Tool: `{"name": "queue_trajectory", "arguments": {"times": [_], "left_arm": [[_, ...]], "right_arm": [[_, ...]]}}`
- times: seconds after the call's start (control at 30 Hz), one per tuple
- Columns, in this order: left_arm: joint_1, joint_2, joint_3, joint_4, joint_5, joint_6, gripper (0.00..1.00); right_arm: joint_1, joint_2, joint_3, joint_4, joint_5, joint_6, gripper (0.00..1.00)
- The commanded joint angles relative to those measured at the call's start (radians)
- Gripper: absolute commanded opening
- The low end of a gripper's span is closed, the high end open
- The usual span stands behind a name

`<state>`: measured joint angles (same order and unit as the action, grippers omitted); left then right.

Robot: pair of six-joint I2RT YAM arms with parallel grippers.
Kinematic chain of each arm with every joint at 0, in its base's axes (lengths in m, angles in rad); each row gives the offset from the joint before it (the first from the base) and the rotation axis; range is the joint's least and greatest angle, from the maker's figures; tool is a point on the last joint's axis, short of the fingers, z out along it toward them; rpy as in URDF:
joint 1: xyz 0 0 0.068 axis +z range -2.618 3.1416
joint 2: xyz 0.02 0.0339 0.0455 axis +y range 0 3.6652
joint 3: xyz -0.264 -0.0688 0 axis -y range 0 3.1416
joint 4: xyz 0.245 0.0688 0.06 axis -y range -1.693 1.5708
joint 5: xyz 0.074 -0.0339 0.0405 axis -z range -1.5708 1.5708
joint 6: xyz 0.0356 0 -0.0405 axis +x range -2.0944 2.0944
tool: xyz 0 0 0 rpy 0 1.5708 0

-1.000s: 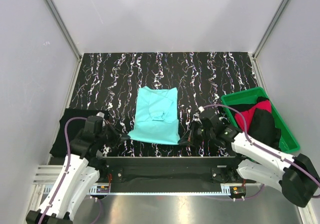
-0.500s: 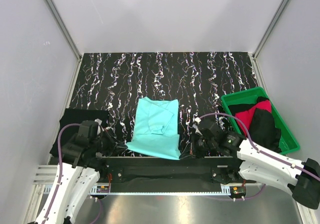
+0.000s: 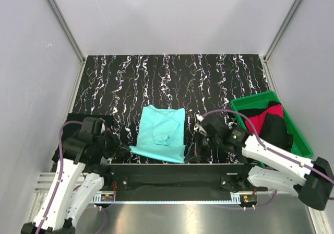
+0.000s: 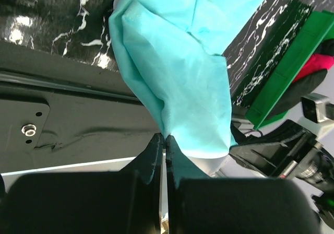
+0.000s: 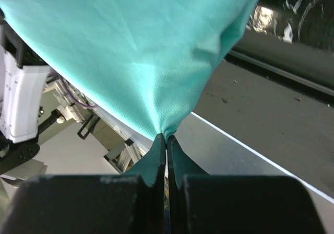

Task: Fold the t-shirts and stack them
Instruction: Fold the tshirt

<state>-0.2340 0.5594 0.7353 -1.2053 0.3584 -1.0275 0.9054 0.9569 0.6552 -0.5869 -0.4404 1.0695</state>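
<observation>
Marbled mat (image 3: 172, 77), turquoise shirt (image 3: 162, 135) at six o'clock, near corners pinched tight by left gripper (image 4: 165, 140) and right gripper (image 5: 166, 139), green tray (image 3: 302, 142) holding shirts (image 3: 266, 121) at four, black shirt (image 3: 58, 151) at eight.

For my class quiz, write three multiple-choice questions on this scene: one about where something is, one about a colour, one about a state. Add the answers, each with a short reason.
1. Where does the green tray sit on the mat?
A. right side
B. left side
C. far middle

2. What colour is the shirt lying in the middle?
A. black
B. red
C. turquoise

3. How are the left gripper and the right gripper?
A. both open
B. both shut on the shirt
C. one open, one shut

Answers: 1 A, the tray lies by the right wall. 2 C, the cloth is plainly turquoise. 3 B, each wrist view shows closed fingers pinching its edge.
</observation>
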Motion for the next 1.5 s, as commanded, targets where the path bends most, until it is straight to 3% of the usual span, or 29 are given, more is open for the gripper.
{"name": "queue_trajectory", "arguments": {"times": [0.0, 0.2, 0.37, 0.5, 0.7, 1.07, 1.3, 1.37, 1.43, 1.47], "left_arm": [[0.004, 0.078, 0.099, 0.097, -0.088, 0.030, 0.00], [0.005, 0.374, 0.237, 0.291, -0.108, 0.073, 0.00], [0.005, 0.659, 0.447, 0.361, -0.150, 0.128, 0.00], [0.024, 0.876, 0.630, 0.378, -0.138, 0.190, 0.00], [0.062, 1.218, 0.874, 0.378, -0.010, 0.276, 0.00], [0.056, 1.629, 1.353, 0.400, 0.091, 0.339, 0.00], [0.044, 1.688, 1.398, 0.438, 0.105, 0.333, 0.01], [0.029, 1.700, 1.406, 0.444, 0.109, 0.325, 0.06], [0.015, 1.705, 1.415, 0.444, 0.070, 0.325, 0.30], [-0.001, 1.693, 1.408, 0.438, 0.029, 0.329, 0.34]], "right_arm": [[-0.083, 0.095, 0.127, -0.108, -0.061, -0.166, 0.00], [-0.358, 0.377, 0.395, -0.195, -0.243, -0.393, 0.00], [-0.489, 0.627, 0.584, -0.206, -0.423, -0.439, 0.00], [-0.572, 0.781, 0.725, -0.229, -0.481, -0.460, 0.00], [-0.654, 0.977, 0.868, -0.234, -0.555, -0.485, 0.00], [-0.731, 1.181, 1.008, -0.237, -0.575, -0.496, 0.01], [-0.743, 1.220, 1.000, -0.228, -0.552, -0.487, 0.03], [-0.744, 1.214, 0.977, -0.209, -0.544, -0.480, 0.04], [-0.752, 1.208, 0.957, -0.200, -0.529, -0.482, 0.10], [-0.757, 1.203, 0.954, -0.189, -0.506, -0.488, 0.15]]}}
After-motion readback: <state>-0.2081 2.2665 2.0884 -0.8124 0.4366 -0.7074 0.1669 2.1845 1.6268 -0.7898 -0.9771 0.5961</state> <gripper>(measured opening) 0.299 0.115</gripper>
